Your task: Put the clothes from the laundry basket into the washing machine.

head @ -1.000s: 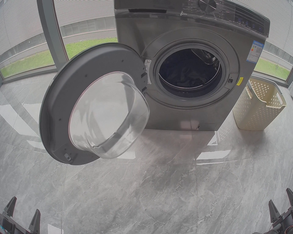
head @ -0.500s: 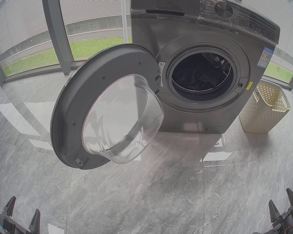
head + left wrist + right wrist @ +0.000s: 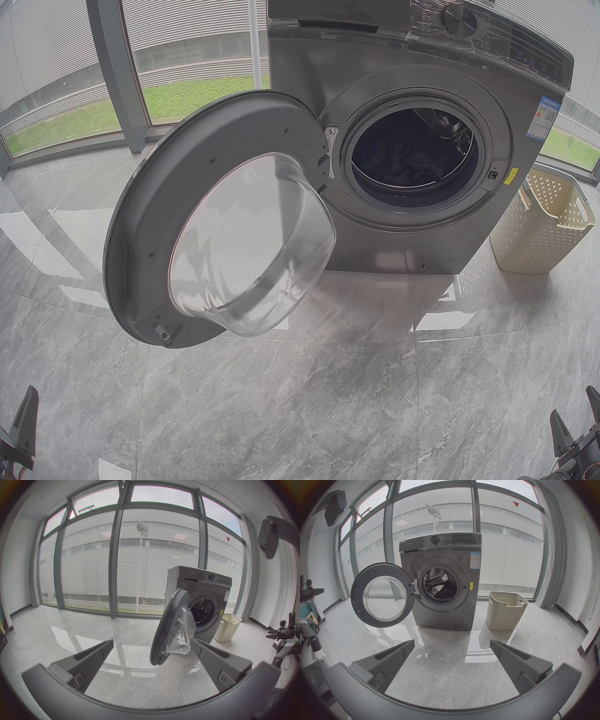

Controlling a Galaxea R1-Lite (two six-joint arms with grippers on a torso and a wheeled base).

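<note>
A: Clothes (image 3: 406, 162) – where r they?
B: Dark bundle inside the washing machine (image 3: 387, 250), low behind its round port (image 3: 412, 200).
A: Ok, run it L to R, everything relative to the machine.
B: Left gripper (image 3: 151, 642): well in front of the machine, off its left side, high over the floor (image 3: 300, 400). Fingers spread wide, nothing btwn them.
A: Door?
B: Door (image 3: 156, 206) swung wide open to the machine's left, hinged at the port's left edge. Clear glass bowl (image 3: 250, 244) bulges toward the robot.
A: Machine front?
B: Port open, clothes visible thru it. Knob (image 3: 459, 19) on the top panel above the port; sticker (image 3: 542, 117) at the front's upper right corner.
A: Basket?
B: Laundry basket (image 3: 544, 225): cream, perforated, upright on the floor just beside the machine's right side. Can't see down to its bottom.
A: Right gripper?
B: Right gripper (image 3: 452, 642): well in front of the machine, off its right side, also high. Jaws wide apart, holding nothing.
A: Behind?
B: Windows (image 3: 187, 56) behind the machine, w/ grass outside.
</note>
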